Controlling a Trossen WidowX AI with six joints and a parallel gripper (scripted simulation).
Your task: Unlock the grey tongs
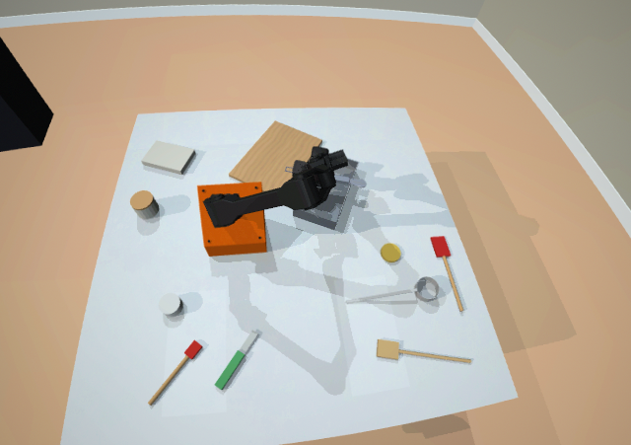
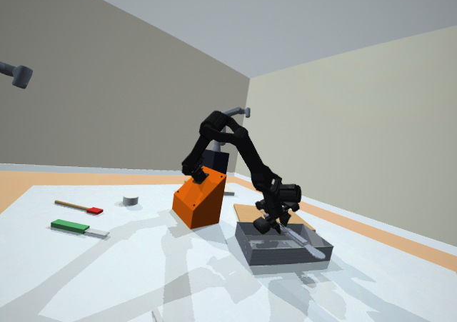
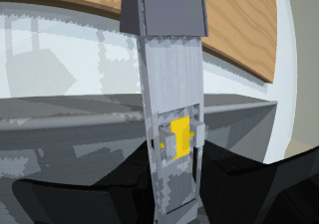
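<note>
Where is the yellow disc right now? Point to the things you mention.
In the top view, the yellow disc point(image 1: 390, 253) lies on the white table, right of centre, between the roasting tin point(image 1: 314, 222) and the strainer point(image 1: 426, 300).

Two plain walls are meeting in a corner: a grey-brown wall point(image 2: 121, 101) and a pale beige-green wall point(image 2: 350, 126). Above them a smooth grey ceiling point(image 2: 258, 23) is spreading. A whitish baseboard point(image 1: 245, 10) point(image 2: 92, 168) is running along the foot of the walls. The floor point(image 1: 168, 68) point(image 2: 14, 193) is showing a peach-orange colour. Light is falling on it, and broad soft shadows are lying at one side of the white table point(image 1: 285, 297) point(image 2: 128, 267).
</note>
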